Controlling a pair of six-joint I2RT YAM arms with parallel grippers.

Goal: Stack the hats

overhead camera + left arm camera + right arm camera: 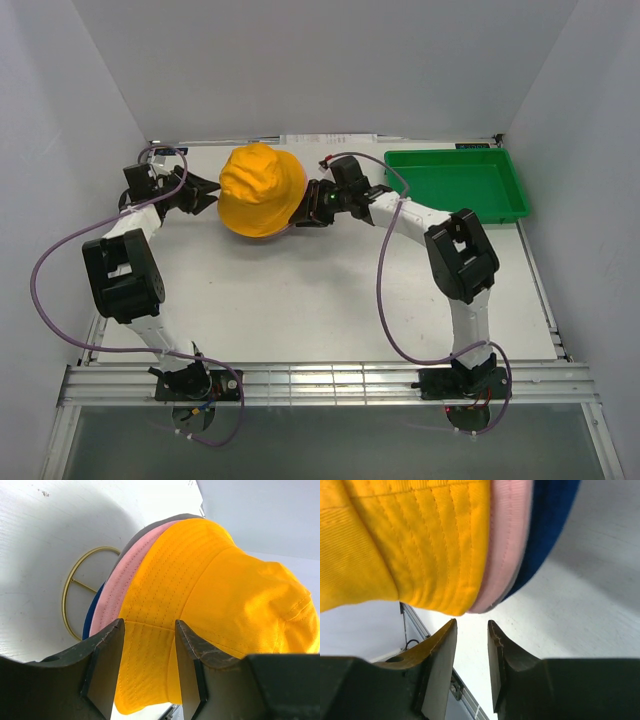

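Observation:
The hats are in one pile at the far middle of the table. The yellow-orange hat (262,190) is on top. In the left wrist view the yellow-orange hat (225,595) covers a pink hat (125,575), with a grey edge (145,530) and a blue edge (92,615) showing below. The dark red hat is hidden. My left gripper (205,192) is at the pile's left side, open, its fingertips just short of the yellow hat (149,625). My right gripper (300,212) is at the pile's right, open and empty (471,622), just short of the yellow (395,540), pink (507,540) and blue (550,520) brims.
A green plastic tray (455,153) lies at the far right of the table. A thin gold wire ring (65,587) is the base of the stand that holds the hats up. White walls close in the back and both sides.

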